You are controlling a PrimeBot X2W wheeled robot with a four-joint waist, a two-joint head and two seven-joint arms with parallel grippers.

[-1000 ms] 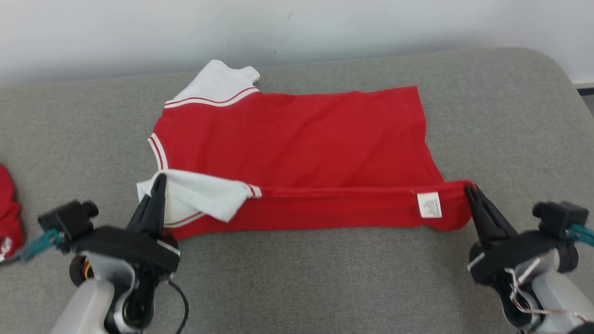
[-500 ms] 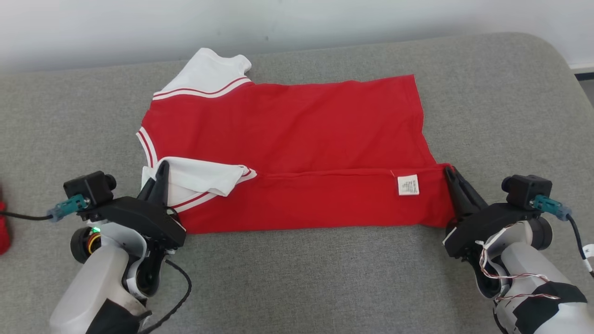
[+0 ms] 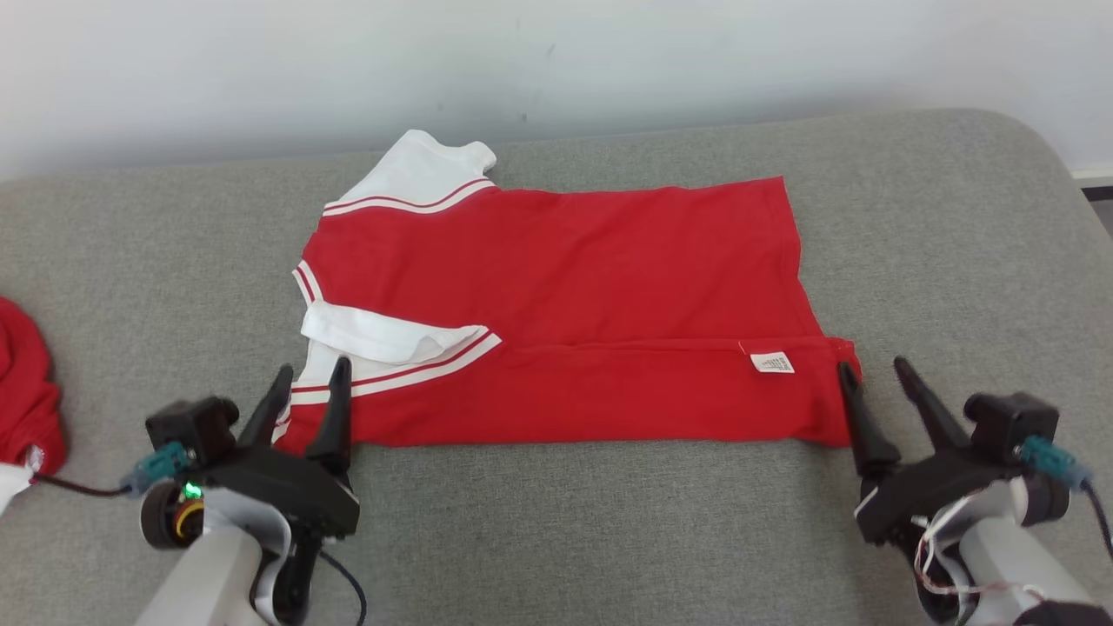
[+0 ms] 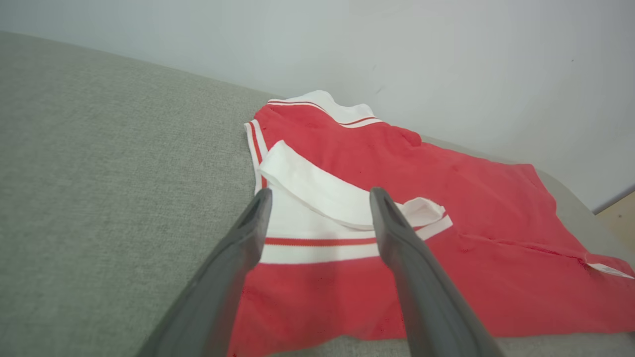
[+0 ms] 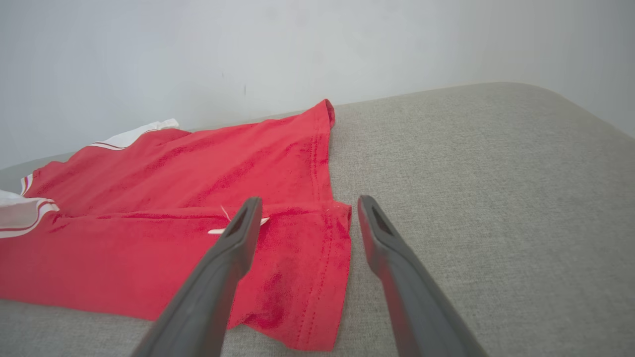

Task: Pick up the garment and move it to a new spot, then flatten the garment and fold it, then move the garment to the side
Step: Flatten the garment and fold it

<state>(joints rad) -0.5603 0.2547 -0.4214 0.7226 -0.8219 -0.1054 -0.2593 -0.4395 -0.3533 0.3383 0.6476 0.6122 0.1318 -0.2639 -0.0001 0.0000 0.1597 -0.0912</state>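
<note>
Grey cushion (image 3: 556, 522) below a pale wall carried the red garment (image 3: 556, 261), spread flat with its near strip already turned over, so the folding step seemed underway. At the garment's near-left corner, beside the white sleeve (image 3: 383, 339), the left gripper (image 3: 313, 369) stood wide open, holding nothing. At its near-right corner, past the care label (image 3: 772, 362), the right gripper (image 3: 871, 367) gaped equally empty. The next move probably called for regripping the garment's edge for another fold.
</note>
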